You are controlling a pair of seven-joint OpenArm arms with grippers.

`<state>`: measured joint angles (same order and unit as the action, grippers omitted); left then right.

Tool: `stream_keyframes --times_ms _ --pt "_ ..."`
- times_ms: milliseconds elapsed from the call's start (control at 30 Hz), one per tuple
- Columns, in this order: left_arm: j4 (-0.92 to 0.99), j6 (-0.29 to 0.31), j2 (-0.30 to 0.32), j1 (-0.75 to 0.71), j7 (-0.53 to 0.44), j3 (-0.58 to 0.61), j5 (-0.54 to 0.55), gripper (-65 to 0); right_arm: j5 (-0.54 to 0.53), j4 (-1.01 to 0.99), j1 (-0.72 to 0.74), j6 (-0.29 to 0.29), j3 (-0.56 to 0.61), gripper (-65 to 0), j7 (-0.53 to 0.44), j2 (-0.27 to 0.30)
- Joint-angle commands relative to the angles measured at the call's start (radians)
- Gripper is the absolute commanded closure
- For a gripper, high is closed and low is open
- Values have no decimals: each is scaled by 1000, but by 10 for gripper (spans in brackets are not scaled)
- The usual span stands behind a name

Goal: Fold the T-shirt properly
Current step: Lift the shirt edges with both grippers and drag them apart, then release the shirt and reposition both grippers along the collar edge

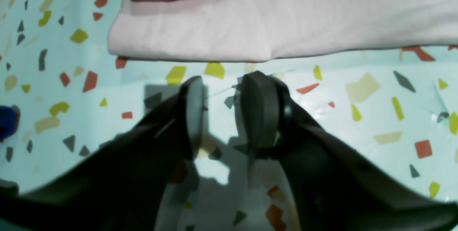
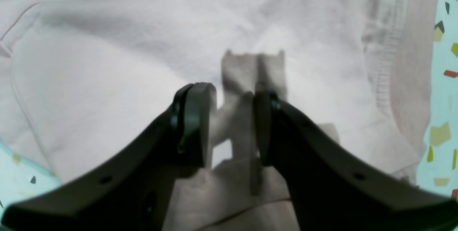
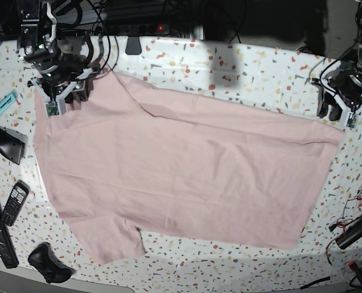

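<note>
Two hands parted, empty | pink T-shirt (image 3: 187, 177) flat on tabletop (image 3: 242, 67) | left hand (image 1: 220, 91) beside hem, right hand (image 2: 230, 96) above sleeve | we should pinch edges squarely, lift evenly.

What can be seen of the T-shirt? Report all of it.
The T-shirt is pale pink, cotton-looking, and lies spread flat on the speckled table, its plain side up, with light wrinkles. One short sleeve points toward the base view's bottom left. Its hem is stitched. The right gripper hangs just above one corner; the left gripper stands just off another edge.
</note>
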<state>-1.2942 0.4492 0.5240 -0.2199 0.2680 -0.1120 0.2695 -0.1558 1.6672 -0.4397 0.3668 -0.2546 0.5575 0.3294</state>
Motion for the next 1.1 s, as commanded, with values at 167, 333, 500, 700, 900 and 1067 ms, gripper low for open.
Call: stream_keyframes --times_ms 167,333,500,700,900,1067 --pt "-73 -3 18 -12 68 -4 -46 -215 22 2 -17 0 -2 -205 56 9" --pt "-192 1 46 14 49 -3 -329 -215 22 2 -10 0 -2 -205 53 9" --pt "-197 38 177 19 -146 85 -519 -215 22 2 3 0 -2 -205 52 9" --pt "-179 24 295 77 -213 264 -649 -215 22 2 14 0 -2 -205 53 9" --pt "-57 7 297 219 -212 410 -674 -215 23 2 16 0 -2 -205 65 9" --pt "96 7 297 326 -213 482 -673 -215 23 2 16 0 -2 -205 65 9"
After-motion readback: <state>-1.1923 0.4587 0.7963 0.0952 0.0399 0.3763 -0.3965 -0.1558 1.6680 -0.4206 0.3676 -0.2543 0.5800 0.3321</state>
